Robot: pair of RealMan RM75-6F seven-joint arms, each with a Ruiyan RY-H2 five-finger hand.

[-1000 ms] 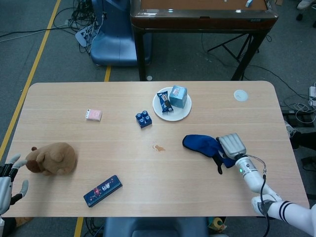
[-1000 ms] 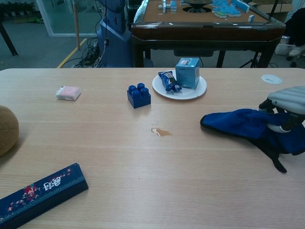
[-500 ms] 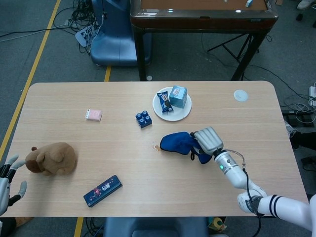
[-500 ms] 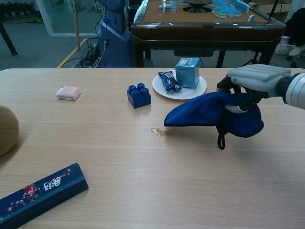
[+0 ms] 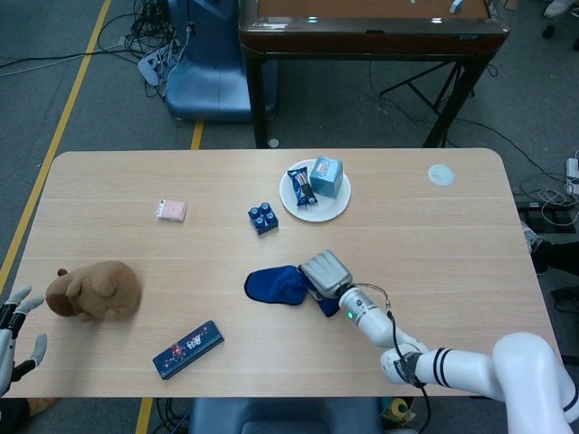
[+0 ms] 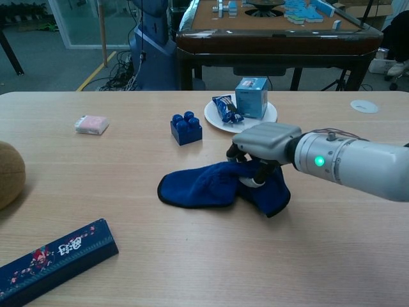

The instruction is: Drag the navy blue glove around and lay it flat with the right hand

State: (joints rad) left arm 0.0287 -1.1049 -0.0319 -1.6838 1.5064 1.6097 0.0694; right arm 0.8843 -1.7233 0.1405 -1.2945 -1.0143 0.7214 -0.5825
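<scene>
The navy blue glove [image 5: 276, 284] [image 6: 204, 185] lies near the middle of the table, its flat end spread toward the left and its right part bunched and folded. My right hand [image 5: 327, 271] [image 6: 262, 148] grips that bunched right part from above, fingers curled into the cloth. At the table's front left corner my left hand [image 5: 14, 330] hangs with its fingers apart and nothing in it; the chest view does not show it.
A white plate [image 5: 336, 207] [image 6: 268, 119] holds a teal box and a snack packet. Blue toy brick [image 5: 263, 218] [image 6: 186, 128], pink eraser [image 5: 172, 211] [image 6: 92, 124], brown plush [image 5: 93, 290], dark patterned case [image 5: 187, 349] [image 6: 51, 259], and a white disc [image 5: 441, 174] also lie on the table.
My right hand has dragged the glove from the table's right side leftward to the middle. The glove's free end now lies flatter on the wood. The left hand stays put.
</scene>
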